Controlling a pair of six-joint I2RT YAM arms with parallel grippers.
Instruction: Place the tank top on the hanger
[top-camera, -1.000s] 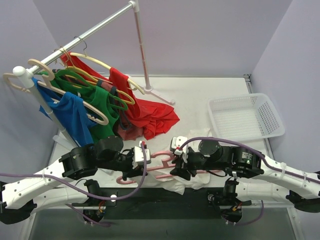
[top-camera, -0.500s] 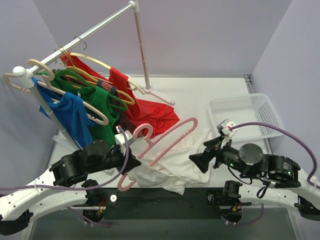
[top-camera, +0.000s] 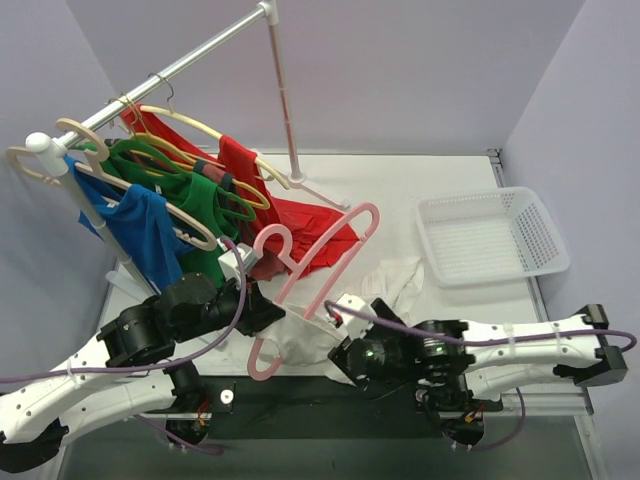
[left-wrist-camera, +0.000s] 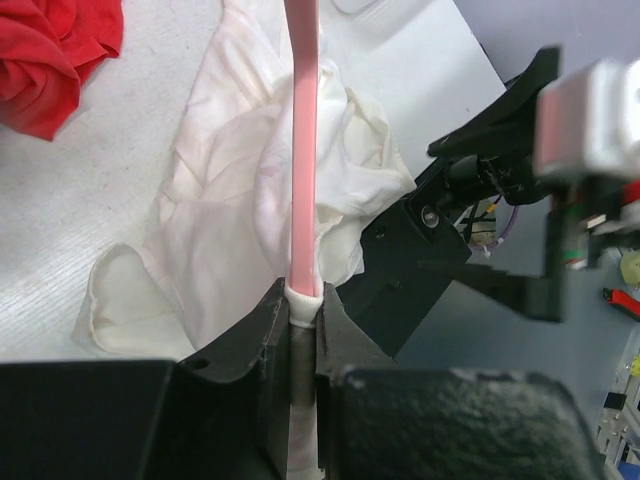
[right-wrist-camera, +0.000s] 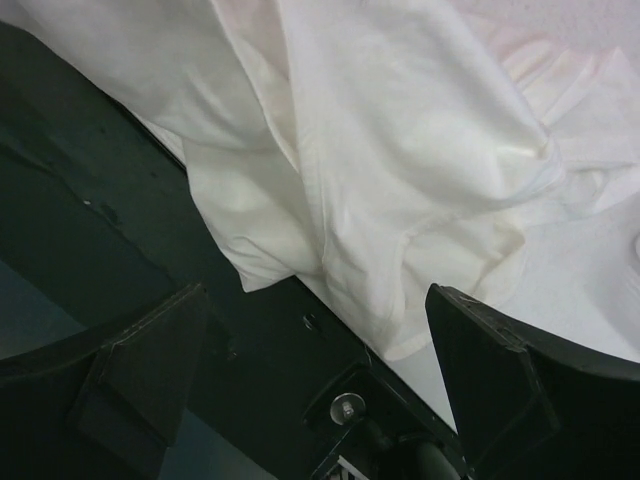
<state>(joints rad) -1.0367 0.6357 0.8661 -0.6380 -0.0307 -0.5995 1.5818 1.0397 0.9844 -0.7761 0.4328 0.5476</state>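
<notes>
As seen from the overhead camera, the left gripper (top-camera: 266, 314) is clamped on the pink hanger (top-camera: 330, 265), which tilts up off the table with its hook near the red shirt (top-camera: 300, 235). The white tank top (top-camera: 395, 282) is partly on the hanger, over its near end at the left gripper, with the rest crumpled on the table, one fold draped toward the near edge. The right gripper (top-camera: 346, 353) sits low at that near edge, just beside the cloth. A white basket (top-camera: 530, 240) stands at the far right, and a clothes rail (top-camera: 180, 65) holds coloured shirts at the left.

From the left wrist camera, the two fingers (left-wrist-camera: 262, 330) press together on the hanger's (left-wrist-camera: 303, 150) pink bar, which runs straight away from the lens. The rest of the tank top (left-wrist-camera: 230, 230) spreads on the table below it, and the dark right arm (left-wrist-camera: 440, 235) is close by.

From the right wrist camera, the right gripper's (right-wrist-camera: 320, 350) fingers (right-wrist-camera: 150, 350) stand wide apart and hold nothing. The tank top (right-wrist-camera: 400, 150) fills the upper frame, its hem hanging over the black table edge (right-wrist-camera: 90, 190) between the fingers.
</notes>
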